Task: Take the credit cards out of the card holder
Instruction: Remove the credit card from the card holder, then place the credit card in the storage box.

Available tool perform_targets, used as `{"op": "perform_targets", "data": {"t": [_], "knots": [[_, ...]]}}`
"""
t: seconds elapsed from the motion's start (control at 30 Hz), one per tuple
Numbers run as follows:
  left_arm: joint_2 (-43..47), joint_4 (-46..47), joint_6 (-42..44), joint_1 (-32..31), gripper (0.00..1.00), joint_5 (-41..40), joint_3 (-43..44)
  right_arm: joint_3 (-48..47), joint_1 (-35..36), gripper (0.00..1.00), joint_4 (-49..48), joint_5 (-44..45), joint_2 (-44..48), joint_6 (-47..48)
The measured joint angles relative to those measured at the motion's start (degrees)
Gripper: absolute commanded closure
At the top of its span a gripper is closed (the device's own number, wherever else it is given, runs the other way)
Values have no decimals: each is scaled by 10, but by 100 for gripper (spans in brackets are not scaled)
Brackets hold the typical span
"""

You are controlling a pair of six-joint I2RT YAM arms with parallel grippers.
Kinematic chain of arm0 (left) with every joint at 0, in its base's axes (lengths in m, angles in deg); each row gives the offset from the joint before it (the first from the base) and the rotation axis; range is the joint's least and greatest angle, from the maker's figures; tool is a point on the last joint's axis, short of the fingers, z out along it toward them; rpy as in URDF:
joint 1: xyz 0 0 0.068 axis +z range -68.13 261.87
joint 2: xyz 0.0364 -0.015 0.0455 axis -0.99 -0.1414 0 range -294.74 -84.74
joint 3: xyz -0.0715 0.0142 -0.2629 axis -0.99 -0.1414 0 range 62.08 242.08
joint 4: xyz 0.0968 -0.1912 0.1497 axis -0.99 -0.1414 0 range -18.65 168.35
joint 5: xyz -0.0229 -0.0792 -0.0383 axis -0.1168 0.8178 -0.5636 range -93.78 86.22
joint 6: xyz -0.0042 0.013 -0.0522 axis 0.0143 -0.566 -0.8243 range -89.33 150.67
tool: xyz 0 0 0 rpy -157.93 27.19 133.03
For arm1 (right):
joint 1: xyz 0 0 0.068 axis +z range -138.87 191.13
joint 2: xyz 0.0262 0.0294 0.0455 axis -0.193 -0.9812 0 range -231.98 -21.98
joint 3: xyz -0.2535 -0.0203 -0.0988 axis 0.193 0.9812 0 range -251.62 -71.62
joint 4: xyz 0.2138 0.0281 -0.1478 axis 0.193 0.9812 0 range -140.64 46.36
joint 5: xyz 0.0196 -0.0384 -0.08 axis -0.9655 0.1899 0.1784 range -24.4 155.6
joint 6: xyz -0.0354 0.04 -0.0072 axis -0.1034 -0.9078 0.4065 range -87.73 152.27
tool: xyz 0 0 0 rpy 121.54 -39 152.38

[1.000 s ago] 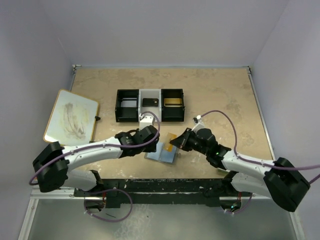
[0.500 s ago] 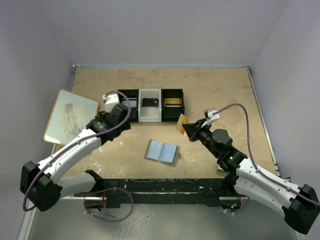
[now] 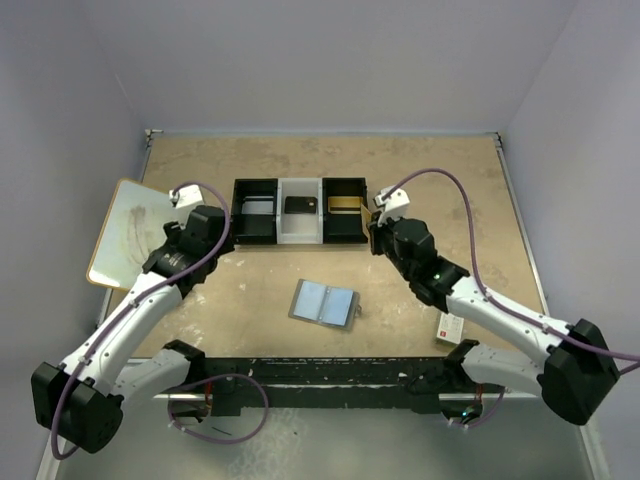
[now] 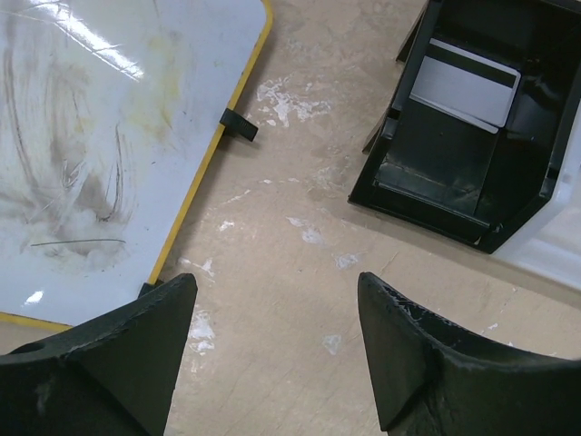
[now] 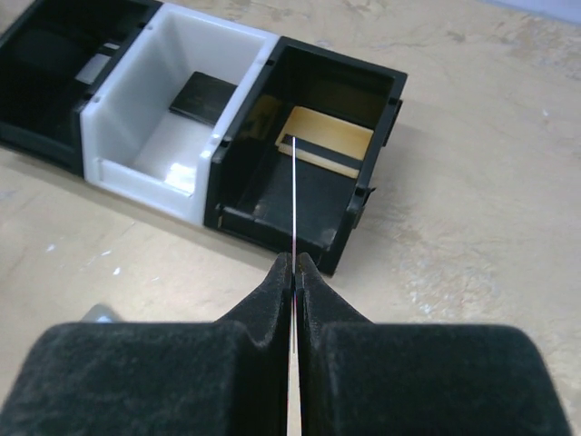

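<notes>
While the card holder (image 3: 324, 302) is lying open on the table (image 3: 440, 180) in front of the tray (image 3: 277, 238), the right gripper (image 5: 297, 265) is pinching a thin card (image 5: 296, 195) edge-on at the tray's right black compartment, where a gold card (image 5: 336, 136) is resting. The left gripper (image 4: 272, 283) is hovering with fingers (image 4: 136, 354) spread beside the whiteboard (image 4: 100, 136).

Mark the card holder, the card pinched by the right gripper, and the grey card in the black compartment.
card holder (image 3: 324, 302): top view, middle of its open inner face.
pinched card (image 5: 295, 209): right wrist view, its thin edge, seen end-on.
grey card (image 4: 465, 84): left wrist view, centre of its face.
</notes>
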Motion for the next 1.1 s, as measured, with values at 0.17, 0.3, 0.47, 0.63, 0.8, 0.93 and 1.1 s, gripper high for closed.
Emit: {"op": "perform_targets", "data": {"t": [0.17,0.3,0.47,0.63,0.8,0.93,1.1], "knots": [[-15,8,12,0,29,5,0,-48,-28,100,2,-5,-67,46],[-9,10,13,0,27,3,0,-106,-37,100,10,-23,-126,98],[16,13,13,0,27,-2,0,-189,-37,100,16,-31,-213,184],[22,16,13,0,27,-5,0,-225,-37,100,16,-33,-278,286],[22,16,14,0,26,-9,0,-236,-37,100,10,-32,-315,369],[22,15,14,0,26,-9,0,-261,-37,100,-2,-32,-362,407],[22,15,22,0,26,-9,0,-269,-37,100,-14,-31,-409,433]]}}
